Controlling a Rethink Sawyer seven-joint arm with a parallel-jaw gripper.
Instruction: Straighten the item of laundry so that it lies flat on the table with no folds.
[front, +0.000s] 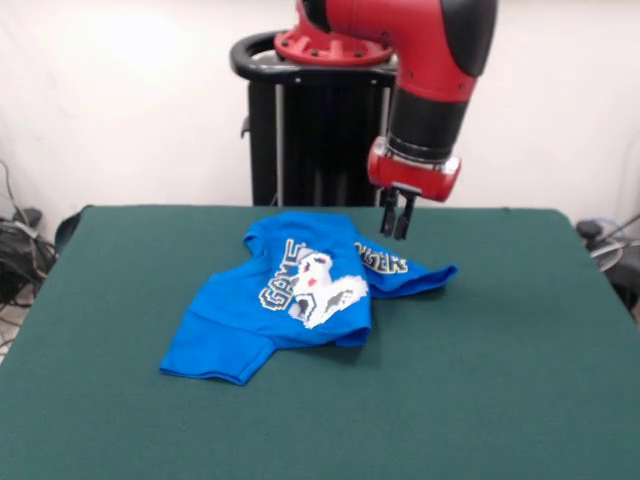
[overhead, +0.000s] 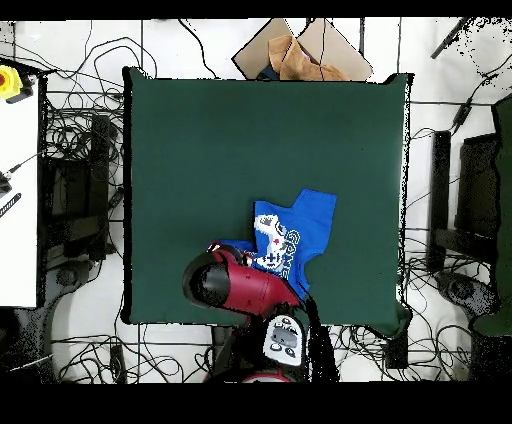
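Crumpled bright blue short-sleeved T-shirt (front: 300, 300) sits on the large dark green felt-covered table (front: 500, 380), and it's far from flat! In the front view the cloth is bunched through the middle, the white pixel controller print creased and the lettering broken up by folds. One sleeve spreads toward the near left, another flap pokes out to the right. The shirt lies toward the far side of the table, close to the black pedestal (front: 320, 130). Above its far right part hangs the red and black arm (front: 430, 70), its small dark gripper (front: 396, 220) pointing straight down, fingers drawn narrow with hardly a gap, holding nothing, tips just above the fabric. From overhead the arm covers part of the shirt (overhead: 295, 235), and tangled cables (overhead: 80, 160) ring the table.
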